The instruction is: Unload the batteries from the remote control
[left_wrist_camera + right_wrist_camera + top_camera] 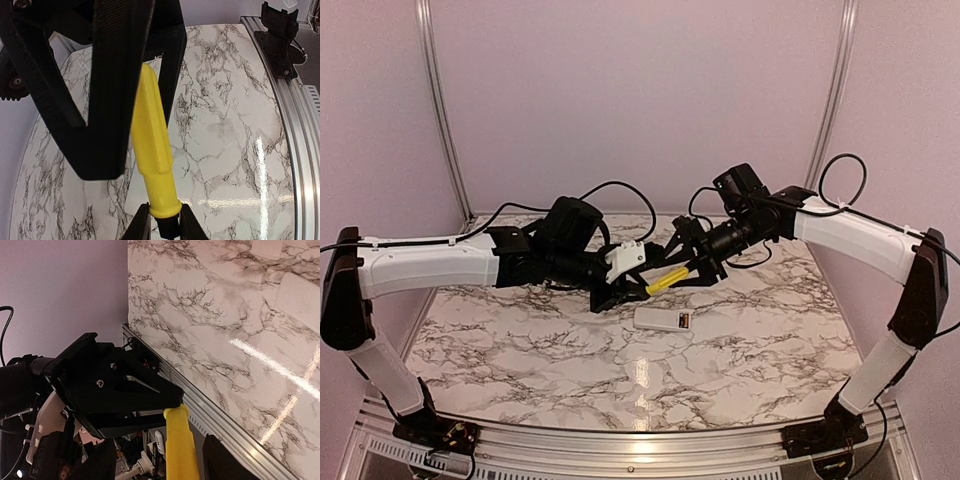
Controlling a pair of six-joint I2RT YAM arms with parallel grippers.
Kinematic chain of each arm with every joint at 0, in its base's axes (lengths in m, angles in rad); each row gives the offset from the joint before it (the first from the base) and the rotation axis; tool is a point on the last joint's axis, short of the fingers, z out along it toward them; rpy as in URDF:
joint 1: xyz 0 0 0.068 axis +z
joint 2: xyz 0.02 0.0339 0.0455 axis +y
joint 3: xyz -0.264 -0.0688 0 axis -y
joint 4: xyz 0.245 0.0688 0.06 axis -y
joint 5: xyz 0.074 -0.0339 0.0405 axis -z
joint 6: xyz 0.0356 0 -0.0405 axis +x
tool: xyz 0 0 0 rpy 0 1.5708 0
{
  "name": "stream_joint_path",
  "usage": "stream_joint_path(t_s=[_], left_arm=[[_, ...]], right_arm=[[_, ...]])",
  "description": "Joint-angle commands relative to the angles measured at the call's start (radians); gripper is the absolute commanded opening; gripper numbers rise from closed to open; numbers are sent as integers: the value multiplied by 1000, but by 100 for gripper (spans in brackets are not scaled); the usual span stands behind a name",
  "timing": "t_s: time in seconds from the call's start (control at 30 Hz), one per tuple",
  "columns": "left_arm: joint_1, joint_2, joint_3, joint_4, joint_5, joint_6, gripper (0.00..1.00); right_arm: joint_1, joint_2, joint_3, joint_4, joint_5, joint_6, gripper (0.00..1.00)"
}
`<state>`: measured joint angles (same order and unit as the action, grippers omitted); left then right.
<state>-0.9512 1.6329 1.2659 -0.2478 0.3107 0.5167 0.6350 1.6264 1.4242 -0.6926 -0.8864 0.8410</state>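
Observation:
The white remote control (663, 320) lies flat on the marble table, its small dark battery recess (684, 321) facing up at its right end. The batteries are visible in the recess, dark with orange labels. Both grippers meet above and behind the remote on a yellow-handled screwdriver (667, 279). My left gripper (636, 286) is shut on the screwdriver's black collar (170, 227), just below the yellow handle (152, 150). My right gripper (688, 266) straddles the handle's far end (180, 450), jaws apart with gaps on both sides. Its black fingers (100, 100) fill the left wrist view.
The marble table (540, 350) has an aluminium rail (620, 440) along its near edge and pale walls round the back. Cables loop behind both wrists. A pale flat shape (300, 295) lies on the marble in the right wrist view.

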Motion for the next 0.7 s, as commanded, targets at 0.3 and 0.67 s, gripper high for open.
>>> stream_joint_path(t_s=[0.3,0.67], left_arm=[[-4,38,48,-1,-27,-36,0],[-4,39,53,-4,-41,-53,0]], right_arm=[[25,10,35,-12,33,-3,49],[33,20,37,-21,53,-13,42]])
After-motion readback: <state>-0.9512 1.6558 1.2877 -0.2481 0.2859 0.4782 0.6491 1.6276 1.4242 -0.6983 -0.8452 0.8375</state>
